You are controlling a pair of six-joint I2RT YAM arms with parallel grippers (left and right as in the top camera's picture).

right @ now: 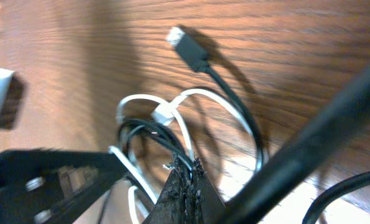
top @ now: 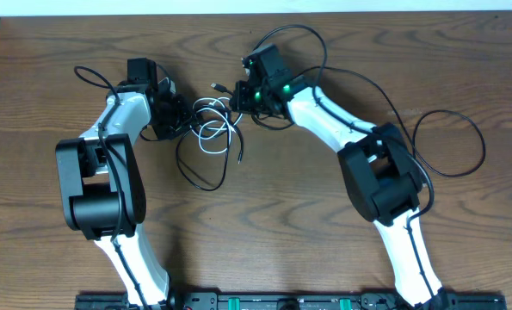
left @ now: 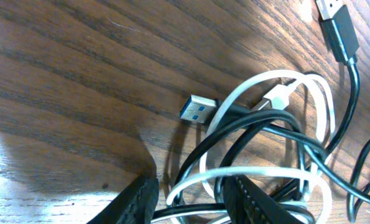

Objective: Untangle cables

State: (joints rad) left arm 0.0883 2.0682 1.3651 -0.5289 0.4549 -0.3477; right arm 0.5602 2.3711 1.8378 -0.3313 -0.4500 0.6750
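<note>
Left pincer point(left: 191, 185): jaws partway apart, straddling black and white strands of the tangle of thin flexible cords point(left: 278, 96). The rest of the bundle spreads just ahead of its fingers on the brown wood-grain table point(left: 79, 68), and a silver USB plug with a blue tongue point(left: 197, 111) lies just beyond the tips. Right pincer point(right: 186, 177): jaws closed tight, tips meeting where a black strand runs in, actual pinch cannot be confirmed; the white loop sits directly ahead of it.
</note>
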